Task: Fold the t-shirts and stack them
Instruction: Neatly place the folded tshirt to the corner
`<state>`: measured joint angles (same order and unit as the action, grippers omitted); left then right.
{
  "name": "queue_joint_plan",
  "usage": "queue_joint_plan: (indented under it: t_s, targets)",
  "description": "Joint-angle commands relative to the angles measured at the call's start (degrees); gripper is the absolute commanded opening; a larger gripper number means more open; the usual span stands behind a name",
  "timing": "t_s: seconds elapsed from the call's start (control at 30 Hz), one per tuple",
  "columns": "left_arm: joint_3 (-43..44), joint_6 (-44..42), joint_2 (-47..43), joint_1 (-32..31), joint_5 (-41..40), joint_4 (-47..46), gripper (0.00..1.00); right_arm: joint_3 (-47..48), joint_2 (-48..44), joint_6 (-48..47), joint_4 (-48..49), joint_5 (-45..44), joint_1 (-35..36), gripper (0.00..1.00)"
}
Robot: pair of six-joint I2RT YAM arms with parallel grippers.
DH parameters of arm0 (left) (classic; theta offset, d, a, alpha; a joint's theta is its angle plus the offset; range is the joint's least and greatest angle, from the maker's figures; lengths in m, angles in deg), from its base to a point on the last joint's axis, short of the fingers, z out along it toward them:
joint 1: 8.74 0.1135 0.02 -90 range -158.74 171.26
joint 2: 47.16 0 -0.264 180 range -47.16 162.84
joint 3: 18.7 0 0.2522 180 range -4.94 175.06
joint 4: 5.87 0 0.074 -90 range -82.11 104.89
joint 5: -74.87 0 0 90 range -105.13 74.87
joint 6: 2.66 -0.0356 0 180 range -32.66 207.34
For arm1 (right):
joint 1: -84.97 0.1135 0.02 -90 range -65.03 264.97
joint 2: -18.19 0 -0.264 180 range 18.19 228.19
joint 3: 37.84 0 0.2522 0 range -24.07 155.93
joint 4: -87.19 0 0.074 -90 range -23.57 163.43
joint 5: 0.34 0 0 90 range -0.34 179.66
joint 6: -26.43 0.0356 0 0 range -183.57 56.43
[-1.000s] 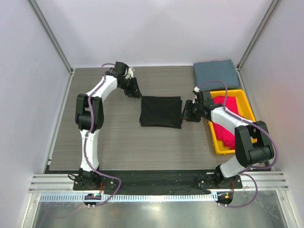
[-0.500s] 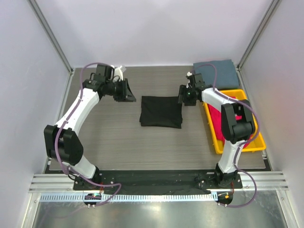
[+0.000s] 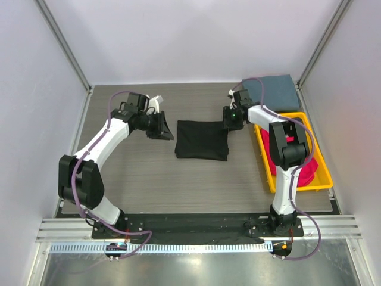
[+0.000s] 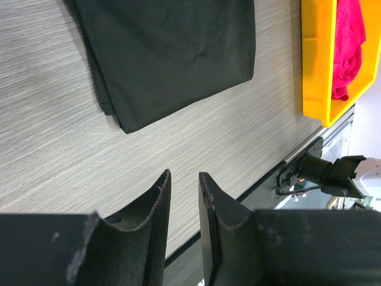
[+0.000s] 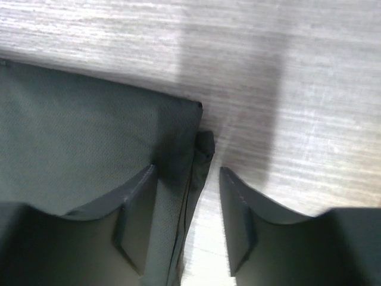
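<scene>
1. Moved: left tool (image 3: 165, 131) has edged closer to the black t-shirt (image 3: 202, 140); right tool (image 3: 232, 123) has moved across and down to the shirt's far corner.
2. At 4 o'clock on the desk (image 3: 137, 179), the yellow tray (image 3: 297, 188) holds a magenta t-shirt (image 3: 303, 174).
3. Folded black t-shirt lies mid-desk; left tool, fingers narrowly apart, hovers at its 10 o'clock.
4. Right tool, fingers apart, straddles its 1 o'clock corner.
5. Farthest, at 1 o'clock, lies the folded grey-blue t-shirt (image 3: 271, 92).
</scene>
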<state>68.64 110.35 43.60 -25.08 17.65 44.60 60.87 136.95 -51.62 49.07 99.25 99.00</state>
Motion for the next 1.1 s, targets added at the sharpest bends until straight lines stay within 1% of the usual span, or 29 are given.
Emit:
queue_joint_plan:
  t_s: [0.0, 0.1, 0.17, 0.23, 0.27, 0.33, 0.37, 0.43, 0.47, 0.53, 0.57, 0.6, 0.77, 0.8, 1.07]
  targets:
    - [0.60, -1.56, -2.69, -1.24, -0.16, -1.38, 0.27, 2.24, 1.82, -2.54, -1.48, 0.25, -0.13, 0.46]
    - [0.34, -1.65, -2.69, -1.33, -1.48, -0.94, 0.26, 3.12, 2.53, -3.33, -1.48, 1.74, -0.05, 0.37]
    - [0.25, -1.47, -2.69, -1.33, -1.57, -0.94, 0.27, 4.08, 3.49, -4.38, -1.39, 3.24, -0.14, 0.34]
    - [0.07, -1.73, -2.52, -1.24, -1.83, -0.68, 0.26, 4.78, 3.93, -4.65, -1.48, 3.08, -0.22, 0.28]
    - [0.07, -1.91, -2.61, -1.24, -2.10, -0.41, 0.26, 5.05, 4.20, -4.74, -1.39, 2.72, -0.14, 0.21]
    - [0.24, -2.17, -2.87, -1.33, -3.15, 0.38, 0.27, 6.36, 4.11, -4.91, -1.74, 0.45, -0.14, 0.12]
    - [0.07, -2.17, -3.13, -1.41, -3.42, 0.29, 0.26, 7.15, 4.11, -4.91, -2.18, -0.70, -0.22, 0.01]
    - [-0.28, -2.09, -3.40, -1.42, -3.51, 0.12, 0.26, 10.48, 3.76, -5.00, -4.36, -3.77, -0.13, 0.01]
    - [-0.28, -2.00, -3.40, -1.42, -3.42, -0.06, 0.26, 11.63, 3.41, -5.00, -4.99, -6.65, -0.13, 0.01]
    - [-0.37, -1.91, -3.14, -1.42, -3.33, 0.12, 0.26, 14.18, 1.92, -5.88, -6.66, -9.13, -0.13, 0.01]
    - [-0.11, -1.91, -3.05, -1.42, -3.24, 0.12, 0.26, 14.80, 1.39, -6.40, -7.27, -9.32, -0.13, 0.01]
    - [-0.10, -1.82, -2.96, -1.42, -3.16, 0.29, 0.26, 15.59, 1.04, -7.02, -8.59, -12.54, -0.22, 0.01]
    - [0.07, -2.00, -2.96, -1.42, -3.59, 0.64, 0.26, 20.43, -0.98, -11.15, -12.64, -20.21, -0.13, 0.01]
    - [0.07, -2.00, -2.87, -1.33, -3.59, 0.64, 0.26, 21.39, -0.90, -11.68, -13.34, -22.48, -0.13, 0.01]
    - [-0.02, -2.44, -2.43, -1.42, -4.73, 1.17, 0.27, 35.63, 1.56, -17.21, -19.06, -31.02, -0.31, 0.01]
